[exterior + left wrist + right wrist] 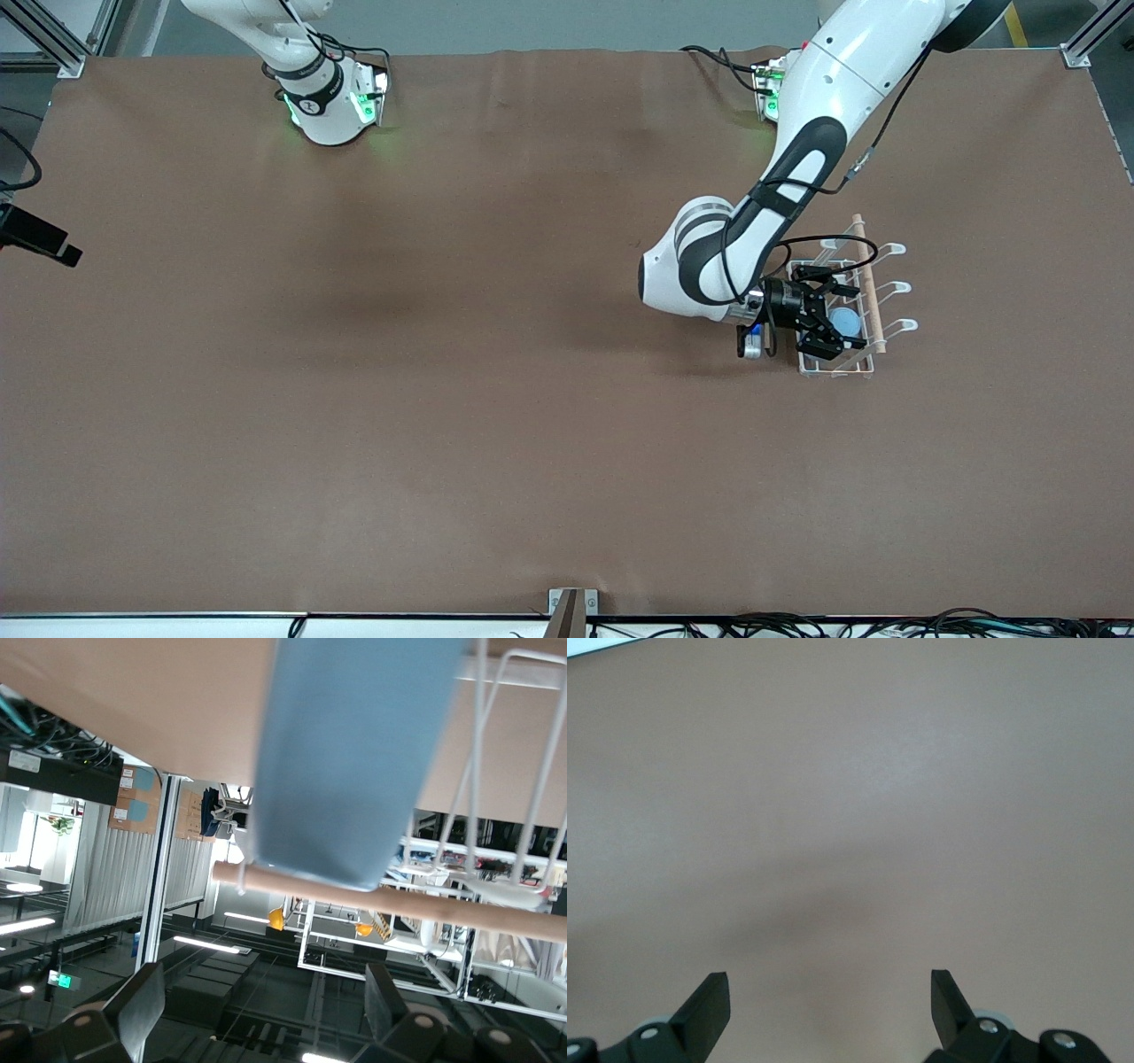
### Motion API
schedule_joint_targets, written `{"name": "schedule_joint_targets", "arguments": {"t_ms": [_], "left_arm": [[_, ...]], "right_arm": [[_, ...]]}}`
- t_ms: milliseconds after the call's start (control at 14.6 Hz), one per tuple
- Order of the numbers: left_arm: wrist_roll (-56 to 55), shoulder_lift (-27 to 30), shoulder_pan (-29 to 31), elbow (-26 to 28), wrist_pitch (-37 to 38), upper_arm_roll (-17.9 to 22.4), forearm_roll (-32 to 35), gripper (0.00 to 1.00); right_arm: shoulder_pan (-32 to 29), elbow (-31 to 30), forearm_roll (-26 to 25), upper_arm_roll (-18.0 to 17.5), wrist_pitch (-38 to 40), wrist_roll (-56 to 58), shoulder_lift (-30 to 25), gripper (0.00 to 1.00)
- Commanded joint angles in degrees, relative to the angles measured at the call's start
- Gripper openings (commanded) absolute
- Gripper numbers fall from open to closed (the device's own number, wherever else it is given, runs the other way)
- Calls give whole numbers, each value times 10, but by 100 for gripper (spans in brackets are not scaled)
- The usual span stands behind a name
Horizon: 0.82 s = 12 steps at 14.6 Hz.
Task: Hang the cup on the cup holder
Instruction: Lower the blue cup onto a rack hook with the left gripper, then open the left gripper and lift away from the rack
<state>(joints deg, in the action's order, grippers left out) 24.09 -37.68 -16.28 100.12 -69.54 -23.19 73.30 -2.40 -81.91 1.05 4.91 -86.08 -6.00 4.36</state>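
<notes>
The light-blue cup (847,321) sits on a prong of the white wire cup holder (893,289), beside its wooden rod (867,276). My left gripper (833,317) is at the rack, open, with its fingers wide apart on either side of the cup and not touching it. In the left wrist view the cup (354,753) hangs in front of the rod (461,908) and the wire prongs (532,780), clear of my left gripper (262,997). My right gripper (829,997) is open and empty over bare table; the front view shows only that arm's base (323,97) and part of its gripper.
The brown table (399,372) spreads wide toward the right arm's end. My black right gripper (35,235) sticks in at that end. A metal bracket (572,610) and cables (797,625) lie along the table edge nearest the front camera.
</notes>
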Motion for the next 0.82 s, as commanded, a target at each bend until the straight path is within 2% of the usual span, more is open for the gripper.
{"name": "schedule_joint_targets", "arguments": {"t_ms": [0, 550, 756], "left_arm": [[-73, 9, 10, -69, 8, -10, -14, 100], [-220, 67, 87, -208, -44, -29, -243, 100], [-246, 114, 114, -213, -101, -28, -343, 100]], "right_arm": [[-8, -8, -5, -9, -2, 6, -10, 100], [-7, -9, -6, -8, -1, 7, -9, 100], [-7, -9, -8, -8, -1, 8, -9, 100]]}}
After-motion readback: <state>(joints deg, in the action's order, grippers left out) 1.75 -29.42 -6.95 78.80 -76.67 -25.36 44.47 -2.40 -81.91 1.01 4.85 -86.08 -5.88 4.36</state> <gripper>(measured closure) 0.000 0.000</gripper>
